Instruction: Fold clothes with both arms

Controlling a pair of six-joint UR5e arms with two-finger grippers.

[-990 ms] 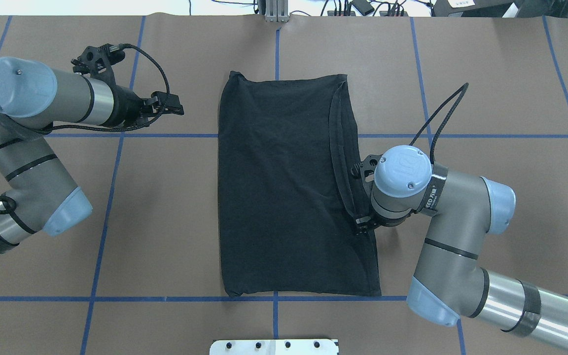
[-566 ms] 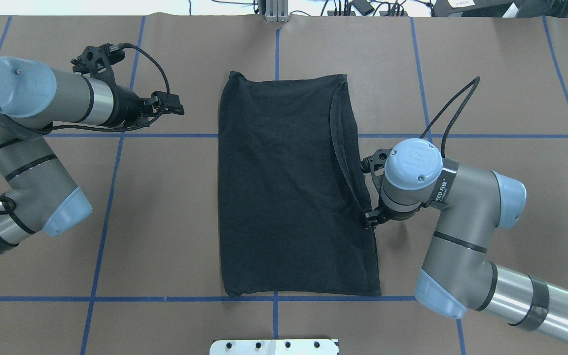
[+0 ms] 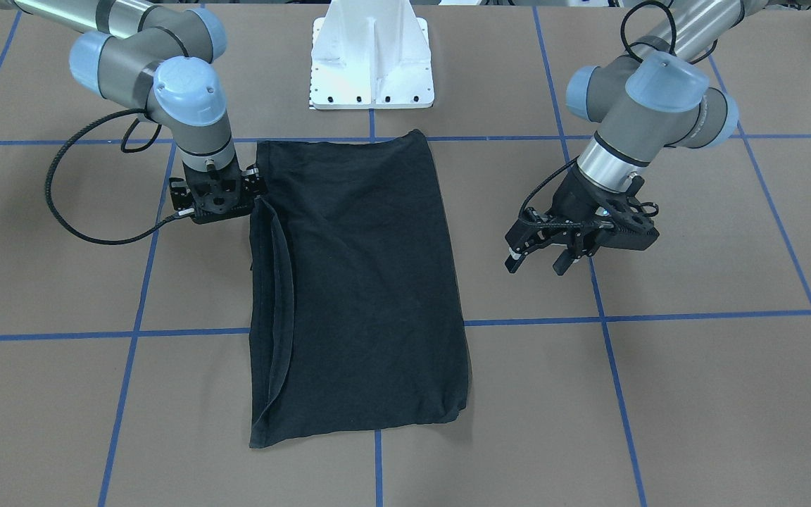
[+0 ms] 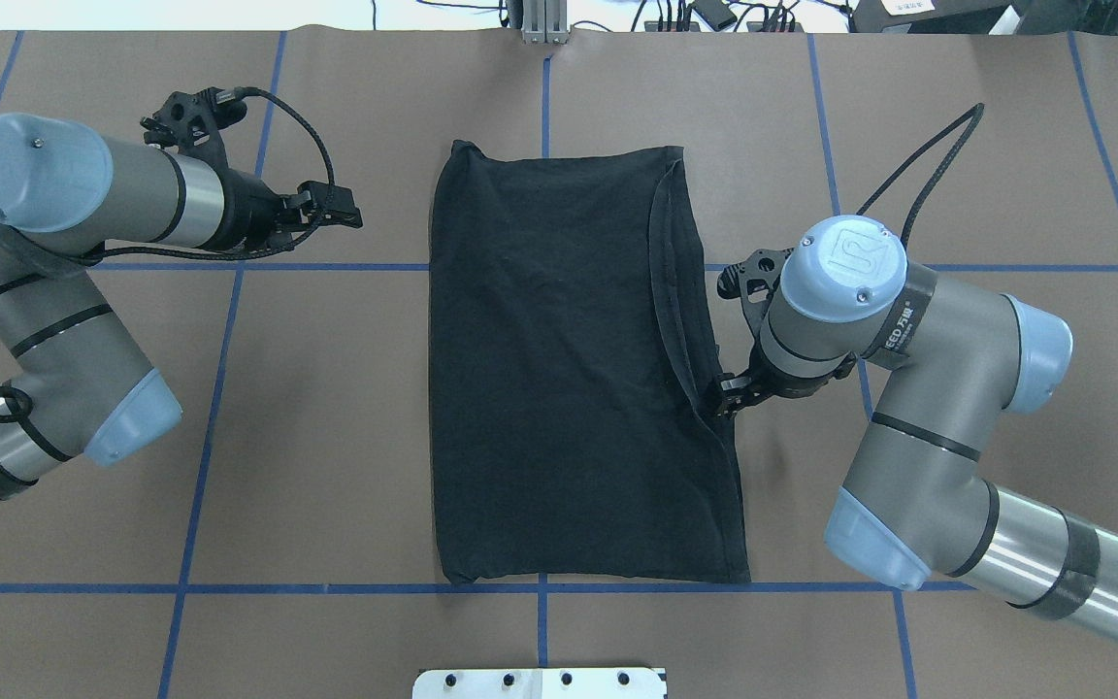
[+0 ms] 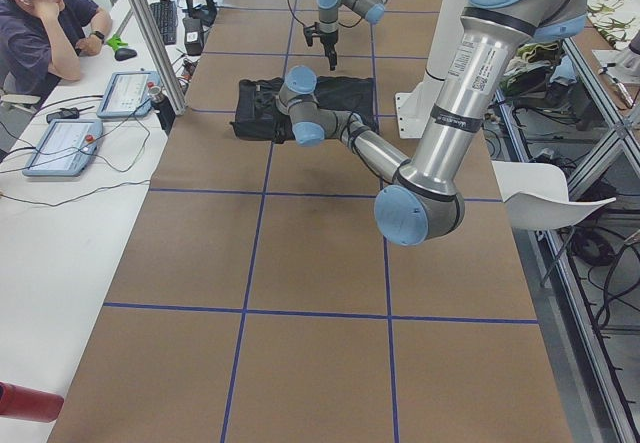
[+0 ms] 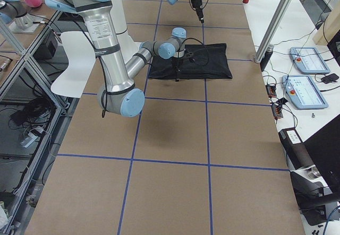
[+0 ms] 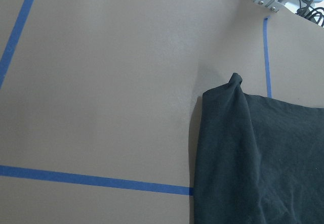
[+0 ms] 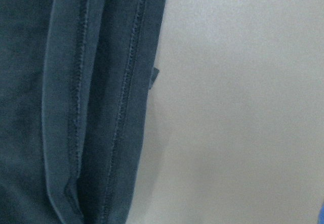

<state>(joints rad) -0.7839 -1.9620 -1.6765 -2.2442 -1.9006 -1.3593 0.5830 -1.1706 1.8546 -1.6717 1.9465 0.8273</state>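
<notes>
The black T-shirt (image 4: 569, 369) lies folded in a long rectangle in the middle of the table, plain side up, with doubled hems along its right edge (image 8: 76, 82). My right gripper (image 4: 726, 400) points down at that right edge, about halfway along it. It is open. In the front view it (image 3: 217, 204) stands beside the shirt (image 3: 363, 282). My left gripper (image 3: 536, 262) is open and empty, held above the table well to the shirt's left, near its far corner (image 7: 235, 82).
The white pedestal mount (image 3: 372, 63) stands at the near edge behind the shirt. Blue tape lines (image 4: 229, 266) cross the brown table. An aluminium post (image 4: 544, 24) stands at the far edge. An operator (image 5: 40, 23) sits at a side bench with control tablets (image 5: 130, 93).
My right arm has moved to the right and toward the far side, from over the shirt's right edge to just beside it. The shirt has not shifted. The left arm has not moved.
</notes>
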